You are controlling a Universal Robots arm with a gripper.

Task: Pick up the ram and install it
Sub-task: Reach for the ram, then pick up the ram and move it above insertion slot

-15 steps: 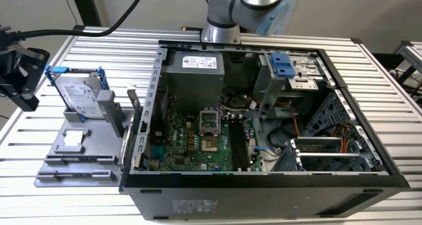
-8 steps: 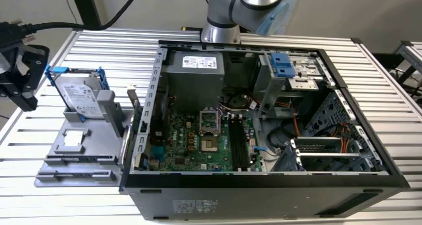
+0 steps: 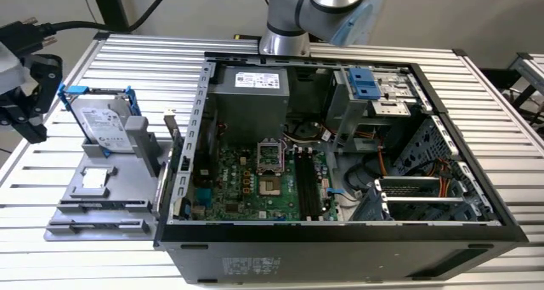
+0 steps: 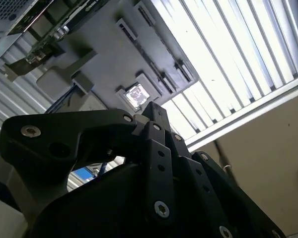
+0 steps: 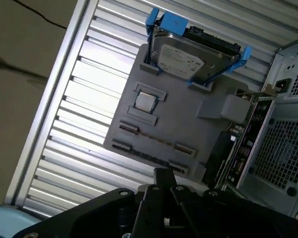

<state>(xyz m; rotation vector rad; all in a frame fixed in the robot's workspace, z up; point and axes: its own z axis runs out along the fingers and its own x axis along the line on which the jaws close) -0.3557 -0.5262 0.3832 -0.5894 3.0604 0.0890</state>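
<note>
My end effector is partly cut off by the exterior view's left edge, so I see only some of it there. In both wrist views my end effector has its tips pinched together, with nothing between them.

The ram is hard to see. It shows as one thin dark line standing in the gray tray, at about 6 o'clock from the little square chip. Only the ends of the stick are hidden by the holders. I am well apart from it, at about 10 o'clock from the tray.

On the tray I count one hard drive in a blue frame, one chip, and two rows of holders. The tray sits on the ribbed worktop, at 9 o'clock from the one open computer case.

Inside the case, long black slots lie side by side, too close together for me to count. My arm is cut off at 12 o'clock.
</note>
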